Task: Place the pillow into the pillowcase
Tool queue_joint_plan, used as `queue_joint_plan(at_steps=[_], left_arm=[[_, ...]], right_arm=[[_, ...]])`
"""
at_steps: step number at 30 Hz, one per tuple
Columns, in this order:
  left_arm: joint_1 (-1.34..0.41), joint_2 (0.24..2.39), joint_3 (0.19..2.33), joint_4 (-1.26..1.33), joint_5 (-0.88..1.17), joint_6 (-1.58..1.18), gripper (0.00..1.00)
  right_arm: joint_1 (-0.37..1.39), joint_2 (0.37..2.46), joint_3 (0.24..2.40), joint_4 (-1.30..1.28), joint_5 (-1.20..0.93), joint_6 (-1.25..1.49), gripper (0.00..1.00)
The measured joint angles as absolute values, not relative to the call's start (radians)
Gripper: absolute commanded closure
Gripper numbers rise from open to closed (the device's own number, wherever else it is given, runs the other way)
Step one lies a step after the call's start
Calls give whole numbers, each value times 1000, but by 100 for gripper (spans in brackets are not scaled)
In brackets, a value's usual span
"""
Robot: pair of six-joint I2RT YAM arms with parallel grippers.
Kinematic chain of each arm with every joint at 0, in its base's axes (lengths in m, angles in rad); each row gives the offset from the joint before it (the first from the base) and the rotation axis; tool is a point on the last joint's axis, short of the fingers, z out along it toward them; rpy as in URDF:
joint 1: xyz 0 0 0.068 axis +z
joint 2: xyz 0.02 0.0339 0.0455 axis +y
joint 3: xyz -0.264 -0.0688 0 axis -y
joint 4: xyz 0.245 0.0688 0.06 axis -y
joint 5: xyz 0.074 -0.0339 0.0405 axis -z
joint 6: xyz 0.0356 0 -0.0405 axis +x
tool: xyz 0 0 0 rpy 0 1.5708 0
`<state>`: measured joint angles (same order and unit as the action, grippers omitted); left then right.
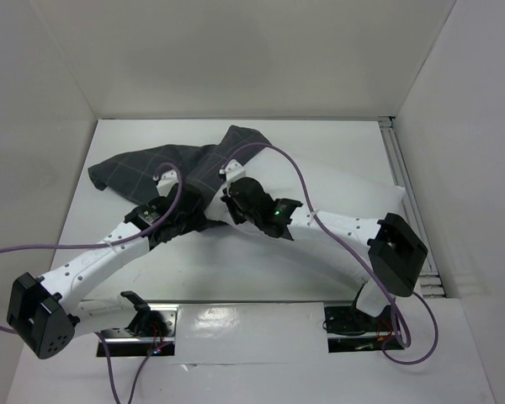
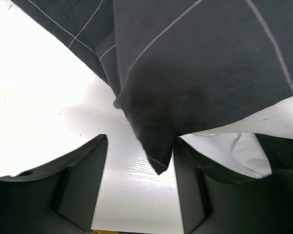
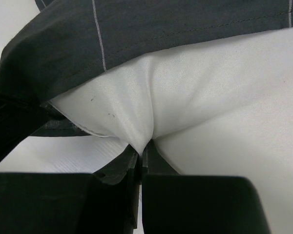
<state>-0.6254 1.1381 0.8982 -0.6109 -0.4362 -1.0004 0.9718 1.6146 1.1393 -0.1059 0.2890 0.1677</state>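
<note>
White walls [image 1: 236,50] box in the table [image 1: 236,273] on three sides, so you have little room at the edges. On your left, a purple cable [image 1: 34,250] loops out past the left arm's elbow. Further in, the pillowcase [image 1: 151,168] lies wrinkled across the far left and middle of the table. One dark corner of it hangs down between the fingers [image 2: 83,190] of the left gripper [image 2: 140,140]. Those jaws stand apart and are not pinching the cloth.

At the centre, the pillowcase's hem lies over the near end of the pillow [image 1: 345,194], so the two overlap just where both wrists crowd together. The right gripper [image 3: 142,146] is clamped tight on a pinch of the pillow's white fabric, just below that hem. From there the pillow stretches away to the right, flat on the table.

A second purple cable [image 1: 296,172] arcs over the right arm and crosses above the pillow. At the far right a metal rail [image 1: 401,177] runs along the table's edge, close beside the pillow's end.
</note>
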Motion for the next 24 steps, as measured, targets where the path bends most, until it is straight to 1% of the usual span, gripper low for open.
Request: queue_joint_plan(at_steps=[1,2,4,5,6,12,16,20,24], left_arm=[[-625,1139,897,-612,-437,-1001,45],[-625,1140,897,-613,-440,-1004,50],[-625,1145,897,-611,-448,-1006,68],[-625,1151,897,-609,-451,-1003,89],[-625,1157,898,-608,-453,-1005,100],[-625,1171,974,-609,-438,-938,100],[-617,1192,1145,-607,-352,-838,100],[-570,1250,1352,-588,-219,-731,100],[-524,1306,1486,-545,-86,-676,100]], right_arm=[[968,1615,1141,-106,286,166,100],[965,1615,1143,-107,283,166,100],[959,1615,1147,-106,280,165,100],[958,1615,1147,-106,279,162,100],[957,1617,1149,-107,276,162,100],[947,1661,1196,-120,272,142,100],[894,1709,1308,-142,276,97,100],[790,1720,1455,-155,269,59,100],[723,1730,1556,-169,240,49,100]])
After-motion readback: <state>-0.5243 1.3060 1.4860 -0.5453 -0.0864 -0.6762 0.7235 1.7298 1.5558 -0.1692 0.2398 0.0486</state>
